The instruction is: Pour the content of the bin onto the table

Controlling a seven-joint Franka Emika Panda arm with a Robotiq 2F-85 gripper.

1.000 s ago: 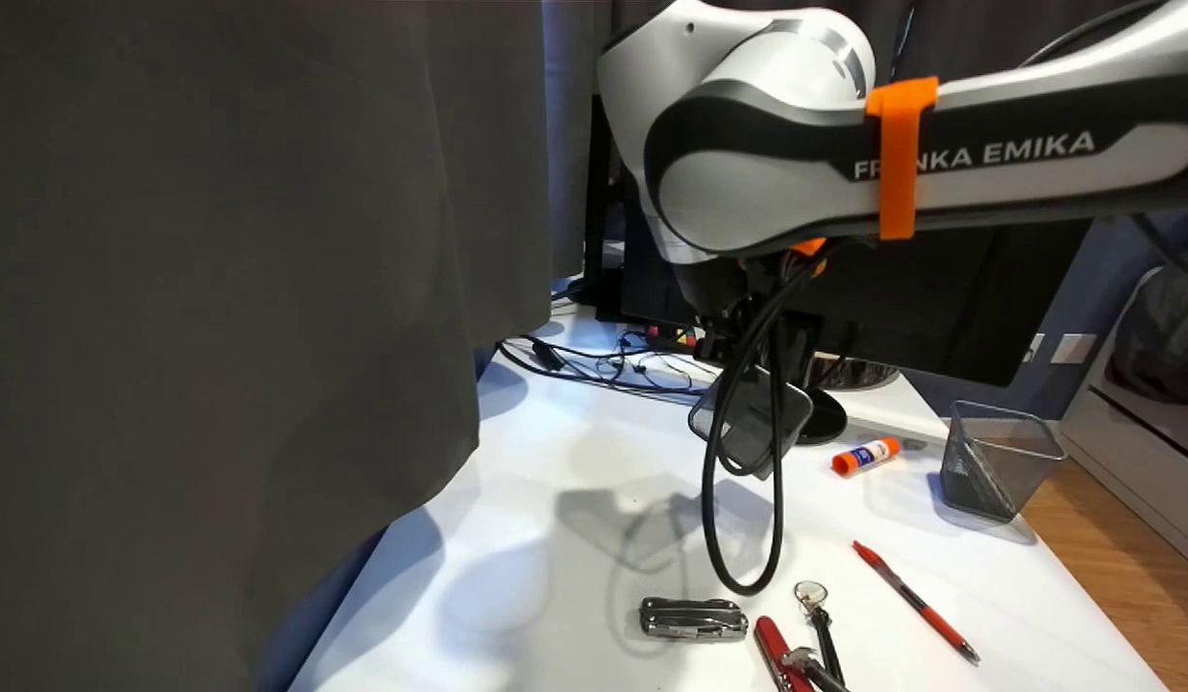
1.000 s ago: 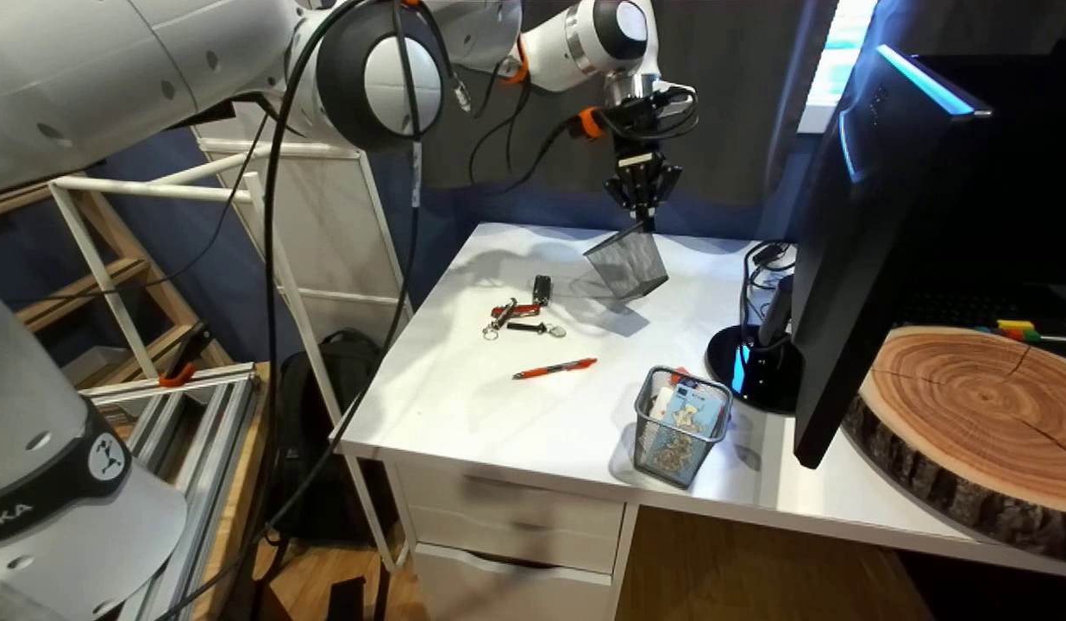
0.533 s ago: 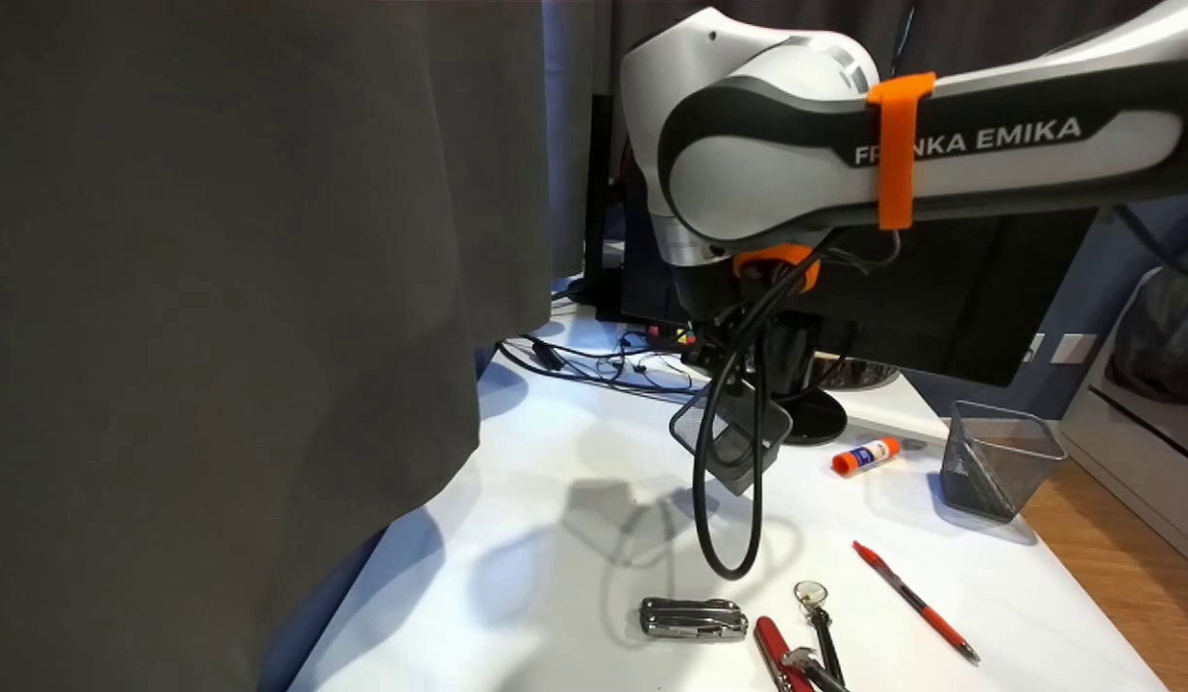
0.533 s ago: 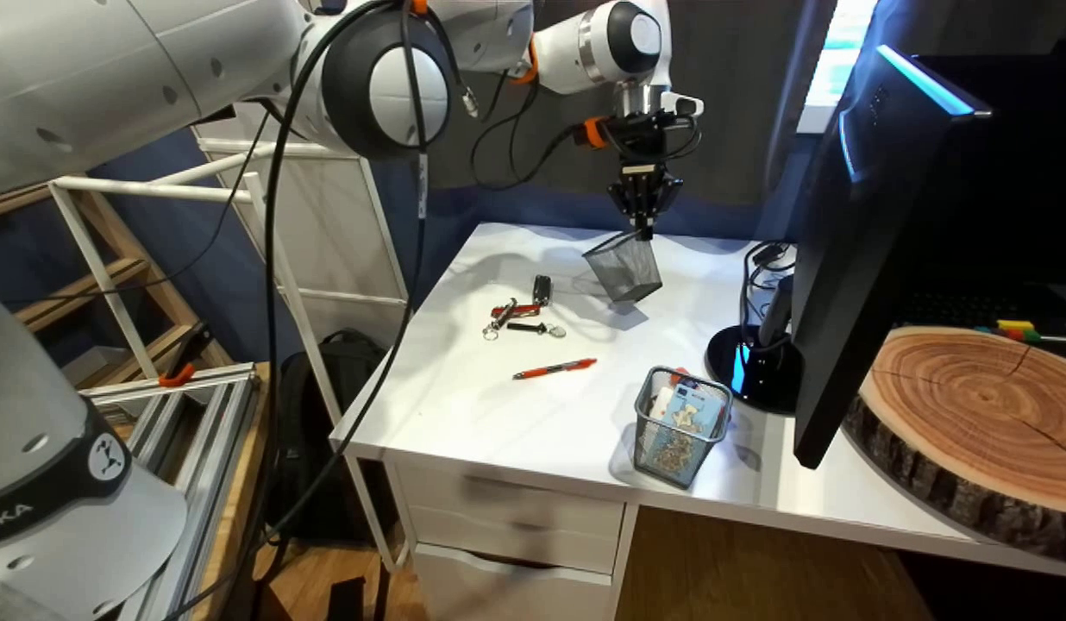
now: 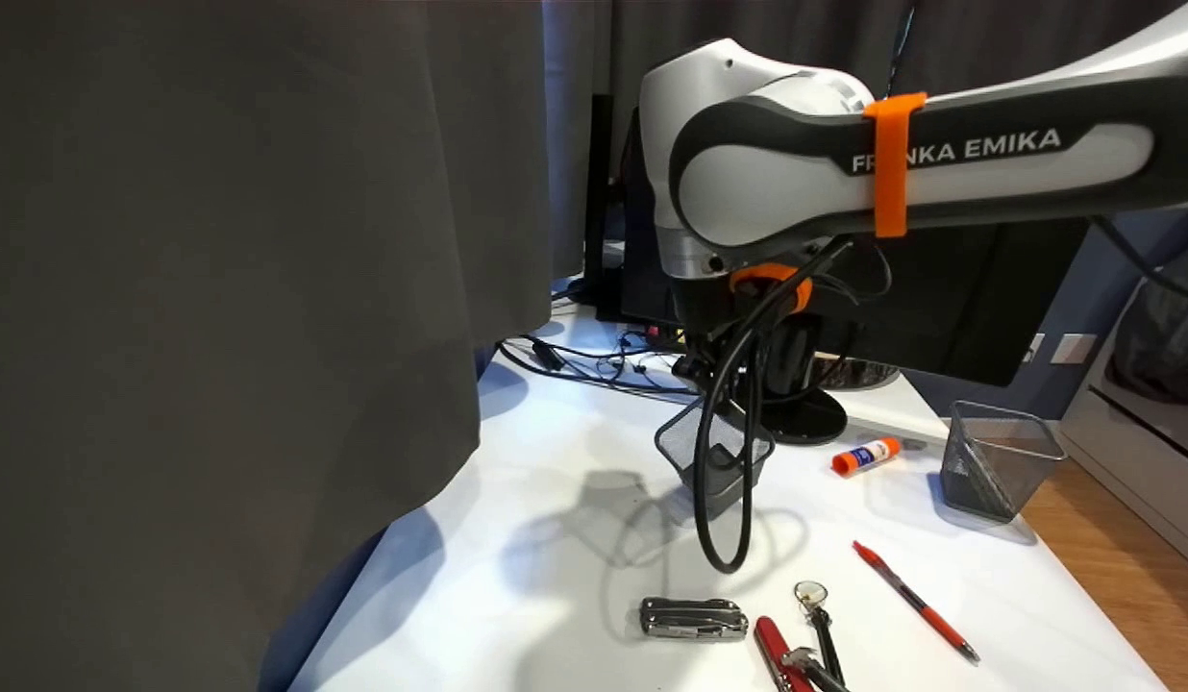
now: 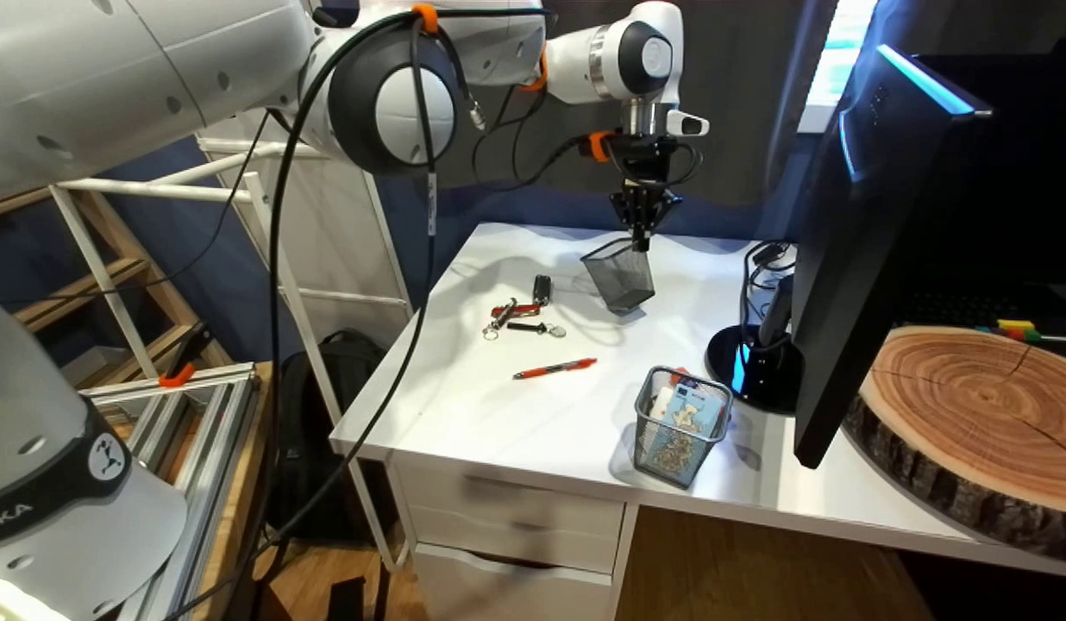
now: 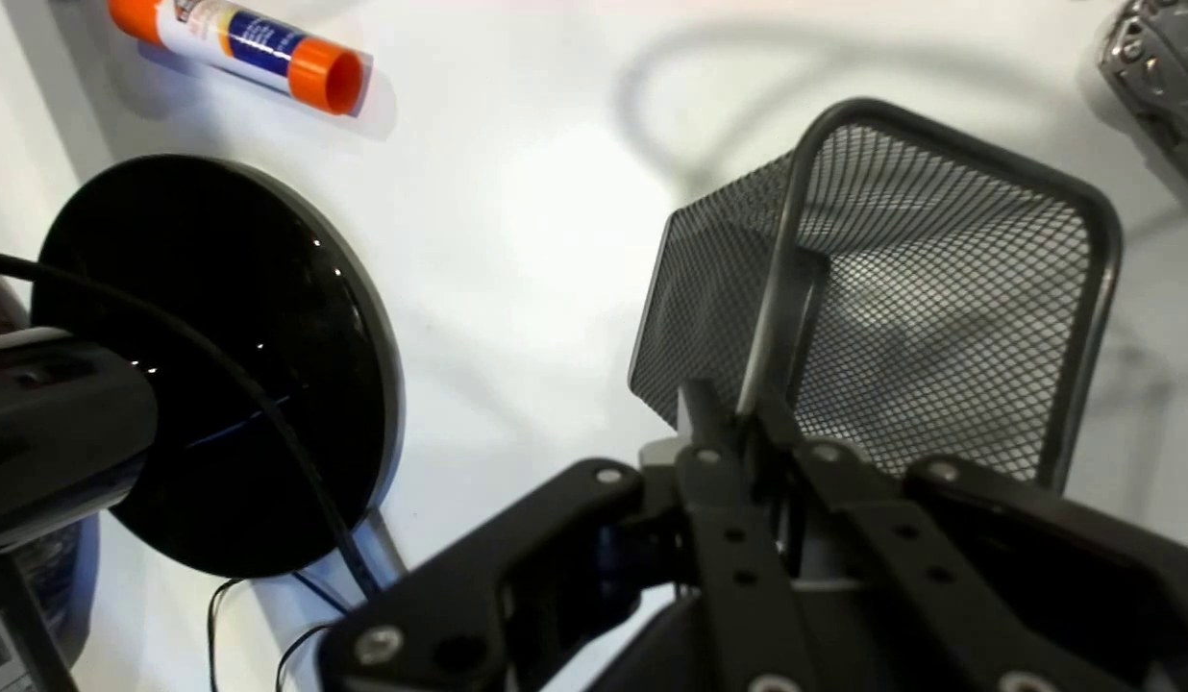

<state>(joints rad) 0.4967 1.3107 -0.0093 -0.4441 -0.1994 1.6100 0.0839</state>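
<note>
Gripper [image 7: 741,413] clenched on the rim of the black mesh bin [image 7: 690,308], right of centre in the wrist view; bin tilted over the white table [image 6: 455,405]; red pen [image 6: 554,369] lay just below centre in an exterior view

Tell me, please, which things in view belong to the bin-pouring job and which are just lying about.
Part of the job: black mesh bin, gripped at its rim by the hand; white table; and, probably the bin's content, the red pen, multitool, red pocketknife, metal-headed tool and black key-ring piece.

Just lying about: glue stick; grey mesh bin; monitor; wood slice.
</note>
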